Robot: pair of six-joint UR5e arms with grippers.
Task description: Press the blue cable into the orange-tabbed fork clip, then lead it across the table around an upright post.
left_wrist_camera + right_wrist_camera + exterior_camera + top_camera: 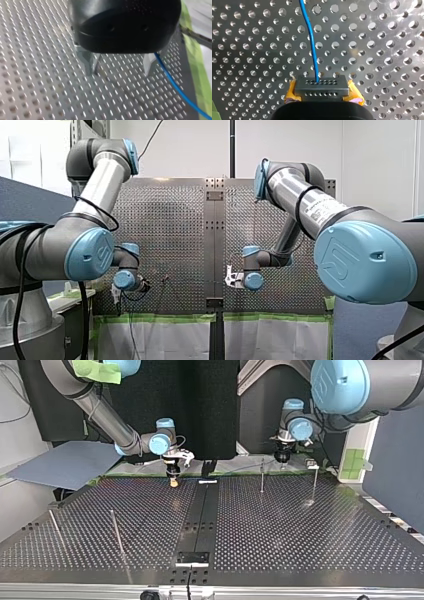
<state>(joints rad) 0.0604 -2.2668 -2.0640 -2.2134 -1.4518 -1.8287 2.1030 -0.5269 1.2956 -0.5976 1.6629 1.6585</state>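
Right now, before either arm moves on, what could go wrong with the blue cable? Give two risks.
One: my left gripper is open, and the blue cable runs beside one finger, not visibly between the two, so closing may miss it. Two: my right gripper is shut on the cable close above the table; a sideways pull could drag the slack against the upright post near my left gripper.
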